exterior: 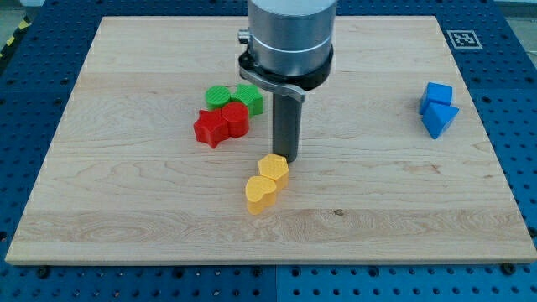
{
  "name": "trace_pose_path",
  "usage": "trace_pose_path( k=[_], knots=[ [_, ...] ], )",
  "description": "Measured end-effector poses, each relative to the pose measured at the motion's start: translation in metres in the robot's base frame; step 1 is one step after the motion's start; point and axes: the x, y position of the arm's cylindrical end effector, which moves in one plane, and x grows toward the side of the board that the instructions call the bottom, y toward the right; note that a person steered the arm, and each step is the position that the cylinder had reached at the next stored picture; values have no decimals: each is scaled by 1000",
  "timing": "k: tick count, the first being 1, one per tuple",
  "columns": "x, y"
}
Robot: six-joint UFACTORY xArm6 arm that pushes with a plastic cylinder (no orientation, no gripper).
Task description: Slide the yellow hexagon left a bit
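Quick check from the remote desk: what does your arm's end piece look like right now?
A grey metal cylinder with a dark band and grey bracket beneath it, then a straight dark rod. My tip is plain and blunt. No cables or markings show.

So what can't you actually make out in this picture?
- My tip: its end sits just beside the yellow hexagon; whether they touch cannot be told from this angle.
- The arm above the grey housing: cut off by the view's top edge.
- Green blocks: partly hidden behind the red blocks, so their shapes are unclear.
- Blue blocks: stacked close, exact shapes too small to tell.
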Motion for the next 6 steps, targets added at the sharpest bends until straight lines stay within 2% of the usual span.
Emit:
trace_pose_path(
  k=[1, 2, 6],
  knots=[
    [18, 33],
    [27, 39],
    [31, -27]
  ],
)
